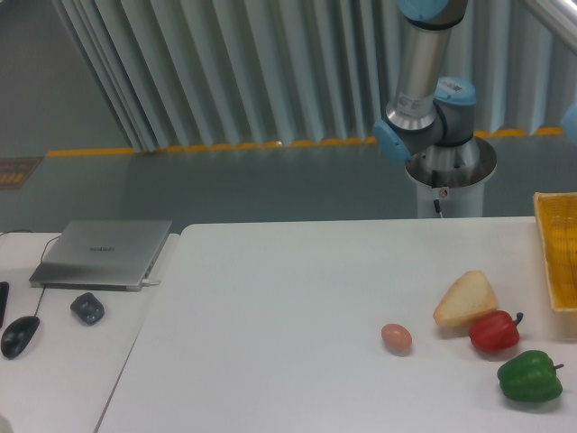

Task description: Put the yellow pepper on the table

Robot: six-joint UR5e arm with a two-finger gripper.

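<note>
No yellow pepper is being shown anywhere in the view, so the task is judged as not yet done: the pepper is probably inside the yellow crate point(557, 257) at the right edge, or out of frame, and this cannot be told. On the table point(288, 307) a bread wedge point(465, 299), a red pepper point(493, 332), a green pepper point(529, 376) and an egg point(396, 338) are being seen. The robot arm point(424, 86) is being shown only at its base and lower joints; the gripper is out of view, so the state of its jaws cannot be told. On the laptop point(103, 253) a small logo is being shown, but it is too blurred to be read.
</note>
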